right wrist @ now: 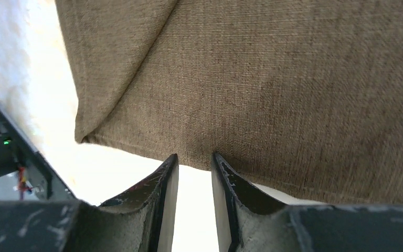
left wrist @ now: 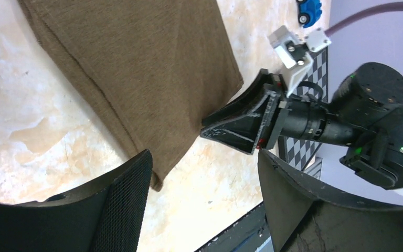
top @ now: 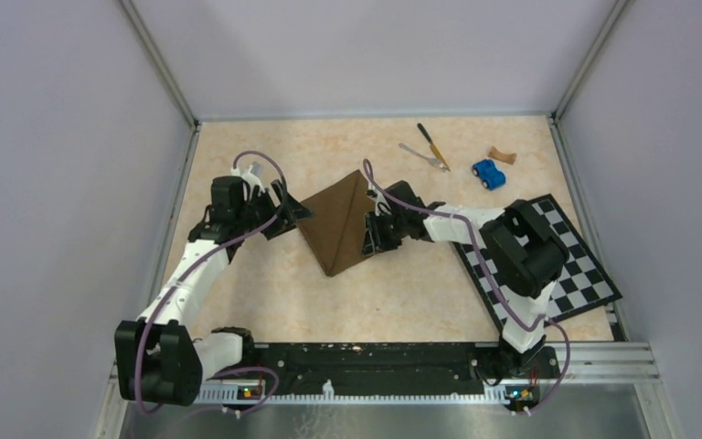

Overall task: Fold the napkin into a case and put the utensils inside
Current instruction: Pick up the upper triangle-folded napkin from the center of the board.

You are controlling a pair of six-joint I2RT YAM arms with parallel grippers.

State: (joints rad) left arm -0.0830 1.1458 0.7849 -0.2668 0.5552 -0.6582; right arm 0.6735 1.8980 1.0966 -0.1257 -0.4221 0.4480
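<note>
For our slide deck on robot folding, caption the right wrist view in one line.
Right gripper, fingers narrowly parted, at the edge of the folded brown napkin.

Tally, top cam: napkin (top: pixel 336 224) x1, brown cloth, mid table. Utensils x2, far side, right of centre: knife (top: pixel 433 144) x1 w/ black handle, fork (top: pixel 423 156) x1, silver. Blue toy car (top: pixel 488 173) x1, just right of those. Small brown pc (top: pixel 502 155) x1, far right, can't ID. Checkered board (top: pixel 585 265) x1, right side. Arms x2: left arm (top: pixel 192 265), right arm (top: pixel 475 224). Grippers x2: left gripper (top: pixel 292 212), right gripper (top: pixel 373 240), 2 fingers (right wrist: pixel 160 210) ea per wrist cams.
</note>
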